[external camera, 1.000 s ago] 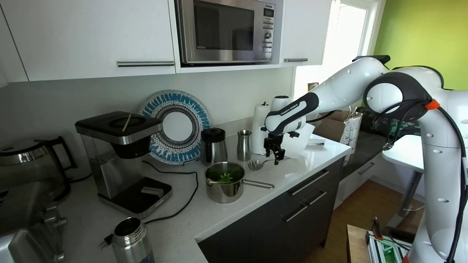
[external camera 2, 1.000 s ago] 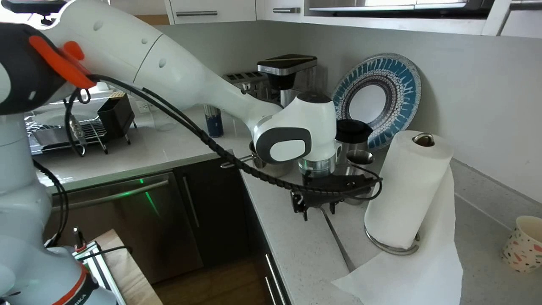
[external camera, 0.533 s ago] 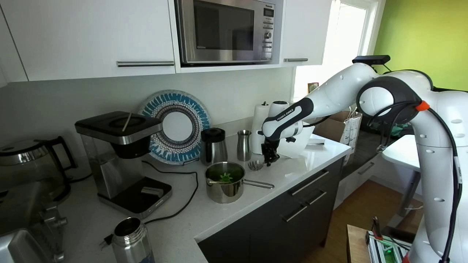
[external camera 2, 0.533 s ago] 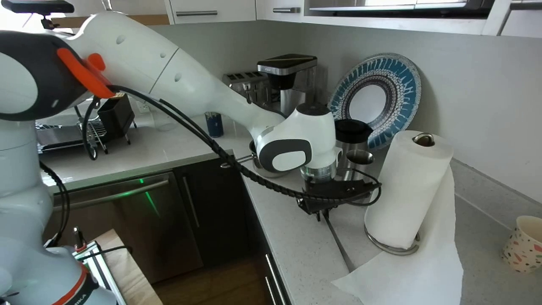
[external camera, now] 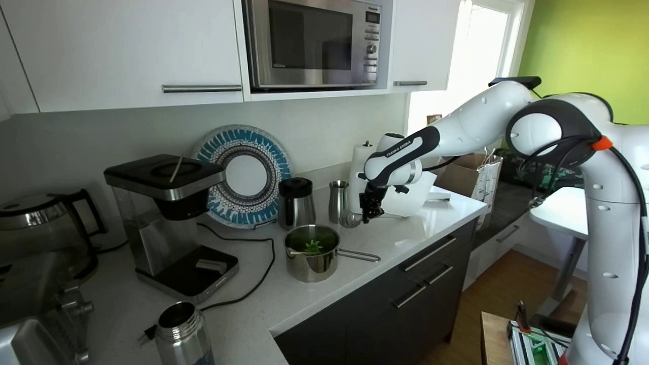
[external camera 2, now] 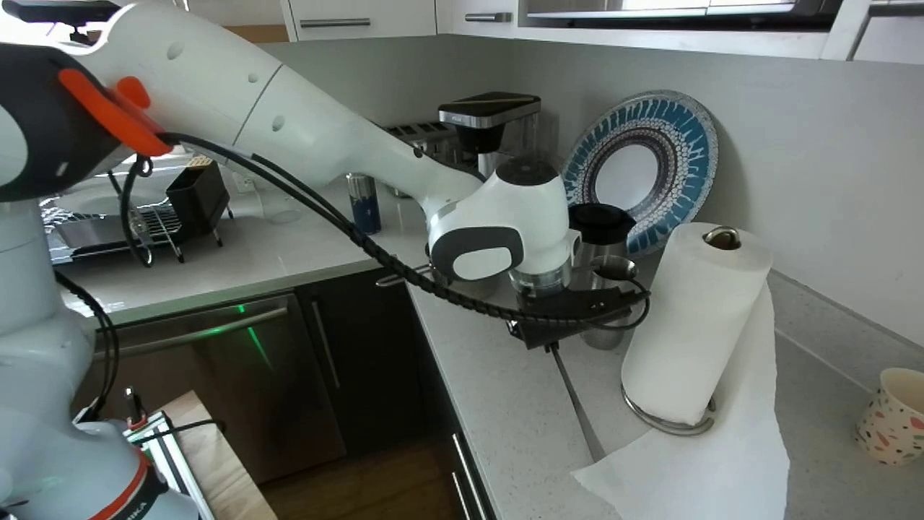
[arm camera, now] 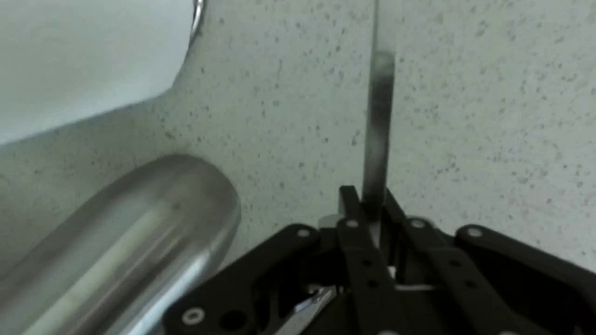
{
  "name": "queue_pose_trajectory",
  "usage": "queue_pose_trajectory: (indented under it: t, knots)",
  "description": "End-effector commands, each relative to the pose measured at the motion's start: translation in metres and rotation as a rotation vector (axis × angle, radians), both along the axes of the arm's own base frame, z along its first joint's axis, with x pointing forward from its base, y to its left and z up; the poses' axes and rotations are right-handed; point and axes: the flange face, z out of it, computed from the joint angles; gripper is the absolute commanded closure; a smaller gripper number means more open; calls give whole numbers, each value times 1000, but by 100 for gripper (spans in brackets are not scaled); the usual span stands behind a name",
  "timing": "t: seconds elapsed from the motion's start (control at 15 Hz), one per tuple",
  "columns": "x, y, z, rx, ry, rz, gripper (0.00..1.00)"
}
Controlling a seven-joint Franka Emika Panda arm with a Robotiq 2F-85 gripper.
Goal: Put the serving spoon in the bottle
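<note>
The serving spoon is silver with a long thin handle [arm camera: 379,125], which my gripper [arm camera: 368,193] pinches between its two fingertips in the wrist view. In an exterior view the gripper [external camera: 366,219] hangs low over the counter, and the spoon's round bowl [external camera: 349,219] sticks out beside it, overlapping the foot of the bottle. The handle [external camera 2: 574,401] slants away from the gripper [external camera 2: 552,347] toward a loose paper sheet; I cannot tell whether its far end touches down. The silvery bottle [external camera: 335,203] stands upright close by; its lower body [arm camera: 149,242] fills the wrist view's lower left.
A paper towel roll [external camera 2: 693,318] stands beside the bottle, its loose sheet [external camera 2: 693,480] spread on the counter. A steel pot [external camera: 310,266] with a handle sits nearer the counter's edge. Behind are a black-lidded jug [external camera: 296,208] and a patterned plate [external camera: 215,203]. A threaded metal flask [external camera: 185,337] stands farther off.
My gripper has gone from open around the spoon's handle to shut on it. It has moved a little sideways, and the spoon's bowl has come toward the bottle with it.
</note>
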Motion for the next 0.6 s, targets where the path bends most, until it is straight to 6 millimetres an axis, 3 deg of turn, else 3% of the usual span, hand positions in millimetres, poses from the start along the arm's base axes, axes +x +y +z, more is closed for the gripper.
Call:
queue_pose_trajectory:
  t: [0.0,0.47,0.53]
  knots:
    - [-28,24,49,88,-119,138,97]
    - [-63,71,147,232,-318,454,97]
    - [-45,57,134,190,-270,376,88]
